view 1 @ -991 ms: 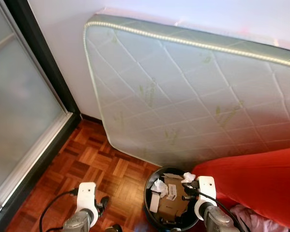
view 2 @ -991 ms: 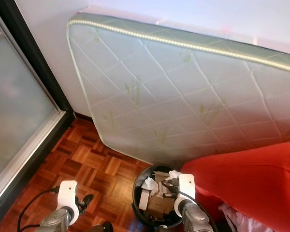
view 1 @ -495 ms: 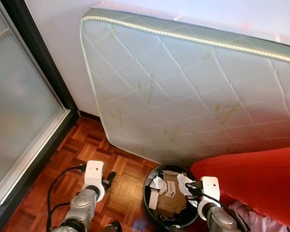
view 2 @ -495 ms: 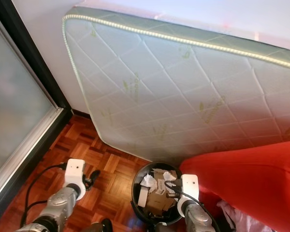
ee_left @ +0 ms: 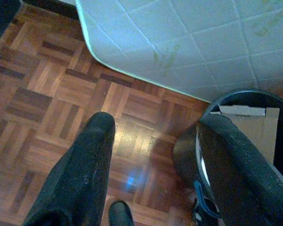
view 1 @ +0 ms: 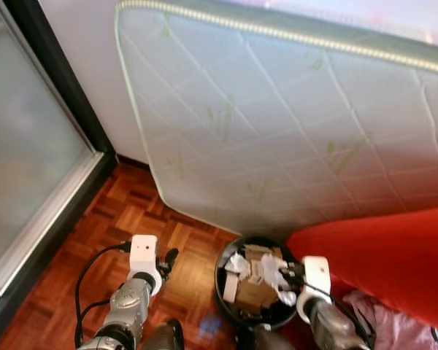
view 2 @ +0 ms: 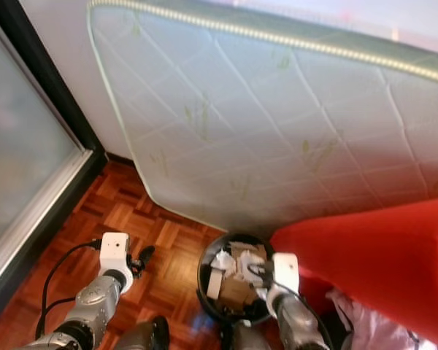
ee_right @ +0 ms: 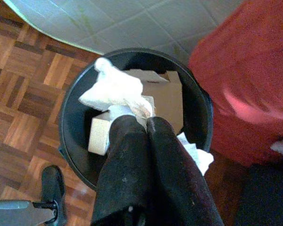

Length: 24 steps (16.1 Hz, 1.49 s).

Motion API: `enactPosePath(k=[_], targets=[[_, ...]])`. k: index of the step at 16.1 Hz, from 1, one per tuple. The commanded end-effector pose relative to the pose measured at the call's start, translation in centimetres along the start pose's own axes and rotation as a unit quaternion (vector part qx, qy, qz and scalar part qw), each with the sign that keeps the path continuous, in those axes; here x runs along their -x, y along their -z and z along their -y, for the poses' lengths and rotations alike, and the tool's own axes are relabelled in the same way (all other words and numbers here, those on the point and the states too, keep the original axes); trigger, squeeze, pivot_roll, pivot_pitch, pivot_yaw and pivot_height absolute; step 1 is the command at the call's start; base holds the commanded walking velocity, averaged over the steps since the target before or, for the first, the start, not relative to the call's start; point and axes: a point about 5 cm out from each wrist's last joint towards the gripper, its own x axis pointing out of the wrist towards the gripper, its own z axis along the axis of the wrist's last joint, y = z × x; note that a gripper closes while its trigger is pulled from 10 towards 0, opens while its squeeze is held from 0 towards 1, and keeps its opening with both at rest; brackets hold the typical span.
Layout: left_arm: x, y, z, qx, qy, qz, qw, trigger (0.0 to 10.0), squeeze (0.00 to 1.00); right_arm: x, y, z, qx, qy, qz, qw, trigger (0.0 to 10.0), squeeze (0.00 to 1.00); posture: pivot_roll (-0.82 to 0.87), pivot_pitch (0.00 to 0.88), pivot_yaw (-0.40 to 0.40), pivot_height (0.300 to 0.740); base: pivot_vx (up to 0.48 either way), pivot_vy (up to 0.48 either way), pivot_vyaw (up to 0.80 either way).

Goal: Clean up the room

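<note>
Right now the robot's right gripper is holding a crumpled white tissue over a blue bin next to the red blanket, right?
Almost. The bin is black, not blue, as the right wrist view shows. The rest holds: the right gripper is shut on the crumpled white tissue above it, and the red blanket lies right beside the bin.

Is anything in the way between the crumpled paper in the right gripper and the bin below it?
Nothing visible. The right gripper holds the crumpled paper directly above the open black bin. The bin has no lid; it already holds a cardboard box and paper scraps, with room left on top.
</note>
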Motion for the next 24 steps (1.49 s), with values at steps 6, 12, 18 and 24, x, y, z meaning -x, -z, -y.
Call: enactPosePath(k=[6,12,18,24], targets=[[-0.1,-1.2,0.4,0.012,0.003,0.045,0.999,10.0,0.00,-1.0,-2.4,-1.9,0.007,-0.032,0.022,0.999,10.0,0.00,0.07,0.353,-0.095,0.658,0.000,0.000,0.00],[-0.1,-2.5,0.2,0.015,-0.001,0.090,0.996,10.0,0.00,-1.9,-5.8,-4.3,0.023,-0.058,0.062,0.996,10.0,0.00,0.11,0.398,-0.108,0.649,0.000,0.000,0.00],[0.0,-3.1,0.3,0.017,-0.002,0.110,0.994,10.0,0.00,-2.2,-7.7,-4.5,0.019,-0.049,0.077,0.996,10.0,0.00,0.11,0.423,-0.115,0.649,0.000,0.000,0.00],[0.2,-3.2,0.7,0.020,0.002,0.119,0.993,10.0,0.00,-2.3,-7.9,-4.6,0.014,-0.044,0.079,0.996,10.0,1.00,0.11,0.447,-0.117,0.649,0.000,0.000,0.00]])
